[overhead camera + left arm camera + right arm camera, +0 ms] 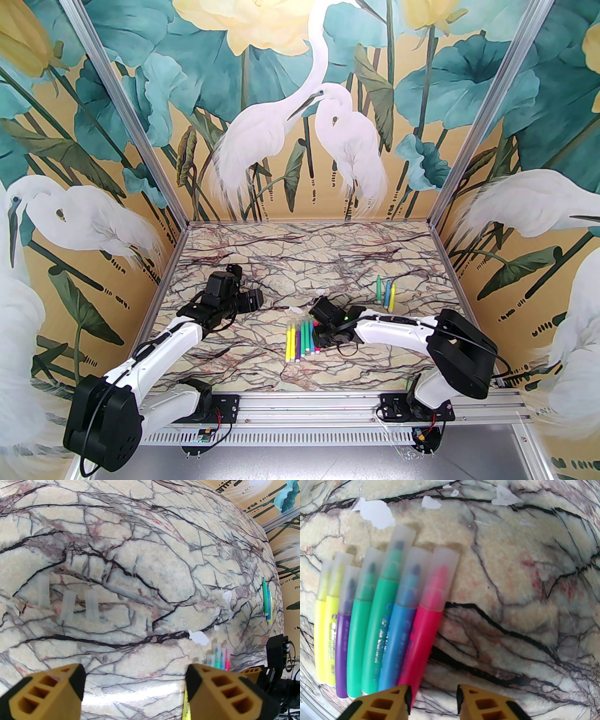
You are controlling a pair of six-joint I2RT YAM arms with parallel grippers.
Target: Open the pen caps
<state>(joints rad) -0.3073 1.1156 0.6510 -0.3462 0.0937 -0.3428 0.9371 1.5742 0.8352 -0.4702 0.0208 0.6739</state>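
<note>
**Pen caps (pixel 400 550): seven seated, three loose**

1. Row of pens (pixel 382 630), which I take as my landmark. Seven lie side by side on the marble table (pixel 262 375): two yellow, one purple, two green, one blue, one pink. Each wears its frosted cap, with the coloured tip showing through.
2. Loose caps (pixel 67 605). I count three, empty and lying flat, well apart from the row and off to its left in my left wrist view.
3. Bare pens (pixel 386 293). Green, blue and yellow lie close together, tips exposed, beyond the row and to its right.
4. Right gripper (pixel 433 691). It sits at the row's pink end, by the butt ends. Its jaws are parted and clasp nothing, and the pink barrel lies just beside one finger.
5. Left gripper (pixel 134 674). It is left of the row and apart from it, jaws spread wide and empty.
</note>
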